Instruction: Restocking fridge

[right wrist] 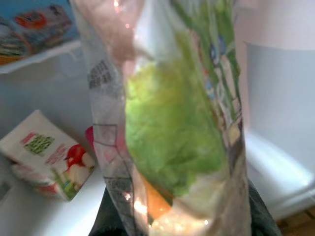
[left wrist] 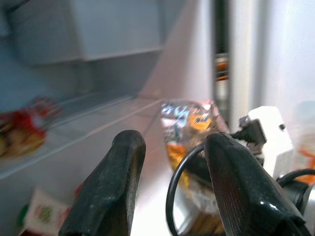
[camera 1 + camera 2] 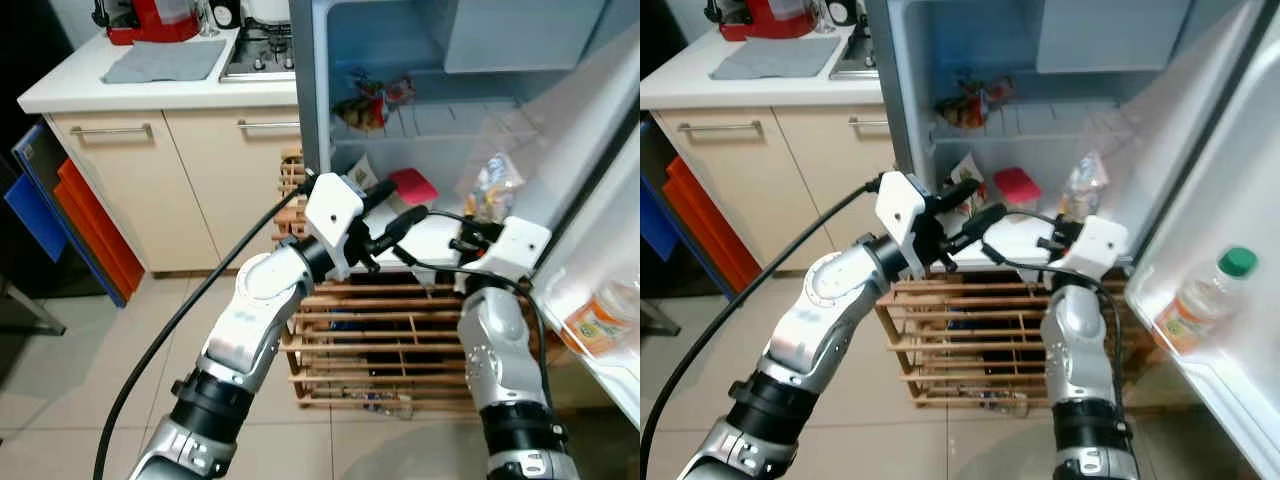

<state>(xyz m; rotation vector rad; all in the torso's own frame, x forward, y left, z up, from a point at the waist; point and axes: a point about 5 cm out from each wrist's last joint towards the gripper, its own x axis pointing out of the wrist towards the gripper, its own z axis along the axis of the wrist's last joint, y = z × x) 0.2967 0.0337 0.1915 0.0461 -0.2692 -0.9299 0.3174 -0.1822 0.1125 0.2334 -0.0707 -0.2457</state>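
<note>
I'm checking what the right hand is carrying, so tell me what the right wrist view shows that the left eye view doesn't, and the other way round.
Right wrist view alone: the clear bag's contents close up, green leafy salad, and the printing on the white carton.

Left eye view alone: both arms reaching into the open fridge, the left gripper open and empty, the wooden rack and the bottle in the door.

Both: the bag, carton and fridge interior.

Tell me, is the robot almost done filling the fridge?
Partly. A juice carton and a red box already sit inside, and a bottle stands in the door. The right end effector holds a salad bag at the shelf, not yet released. The left end effector is open.
</note>
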